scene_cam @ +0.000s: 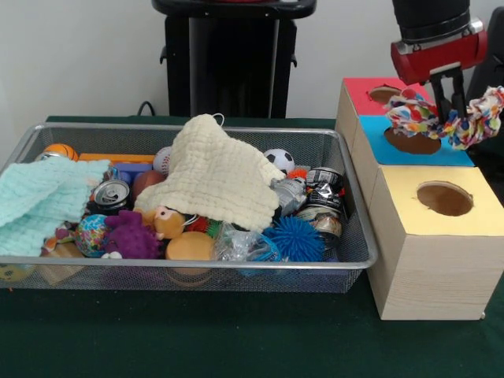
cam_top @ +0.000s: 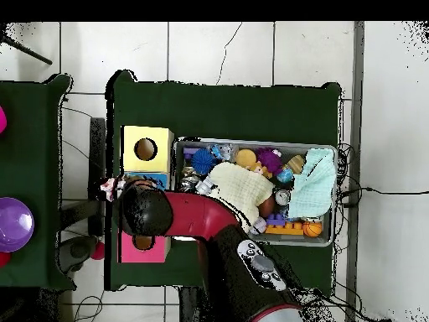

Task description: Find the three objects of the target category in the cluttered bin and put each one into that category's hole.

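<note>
My gripper [scene_cam: 447, 101] is shut on a multicolour printed fabric scrap [scene_cam: 465, 122]. It hangs in a floppy loop above the blue-topped box [scene_cam: 376, 146], over its outer edge. The yellow-topped box [scene_cam: 402, 189] with its round dark hole [scene_cam: 445, 198] stands in front of it, nearer the camera. In the overhead view the arm's head [cam_top: 147, 210] covers the blue box, the scrap [cam_top: 109, 189] sticks out beside it, and the yellow box's hole [cam_top: 145, 149] lies just beyond. The wire mesh bin [scene_cam: 189, 264] is full of clutter. No other printed scrap shows clearly in it.
A cream waffle-weave cloth [scene_cam: 216, 173] lies over the bin's middle and a mint-green cloth [scene_cam: 39, 201] hangs over its left end. Balls, cans, a blue spiky ball [scene_cam: 293, 239] and a purple toy [scene_cam: 130, 234] fill the bin. The red-topped box [scene_cam: 364, 85] stands farthest back.
</note>
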Controlling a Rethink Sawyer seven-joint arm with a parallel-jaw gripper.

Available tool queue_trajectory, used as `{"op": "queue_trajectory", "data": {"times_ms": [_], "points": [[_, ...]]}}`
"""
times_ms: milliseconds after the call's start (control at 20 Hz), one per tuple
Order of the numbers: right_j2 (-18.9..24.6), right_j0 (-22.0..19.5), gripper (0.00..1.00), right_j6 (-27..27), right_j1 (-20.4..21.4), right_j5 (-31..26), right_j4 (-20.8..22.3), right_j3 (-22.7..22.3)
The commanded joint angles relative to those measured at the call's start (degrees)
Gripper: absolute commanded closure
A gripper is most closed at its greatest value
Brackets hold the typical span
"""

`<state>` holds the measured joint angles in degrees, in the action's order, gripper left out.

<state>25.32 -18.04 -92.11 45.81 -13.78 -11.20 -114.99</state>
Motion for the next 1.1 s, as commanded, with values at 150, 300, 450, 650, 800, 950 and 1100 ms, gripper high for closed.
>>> {"op": "queue_trajectory", "data": {"times_ms": [150,300,450,650,800,950,1100], "points": [[-4.0,-0.9,1.00,-9.0,-0.2,2.8,1.1,3.3],[-4.6,-0.8,1.00,-8.5,0.7,1.6,1.1,3.6],[-5.2,-0.5,1.00,-8.2,1.3,0.9,1.1,4.2],[-5.0,-0.8,1.00,-8.8,0.5,3.9,1.1,4.0],[-5.7,0.0,1.00,-8.8,0.3,4.5,1.4,4.5],[-7.3,1.6,1.00,-8.9,0.0,4.7,1.3,5.5],[-10.0,4.2,1.00,-9.9,-0.8,4.6,0.5,7.1]]}}
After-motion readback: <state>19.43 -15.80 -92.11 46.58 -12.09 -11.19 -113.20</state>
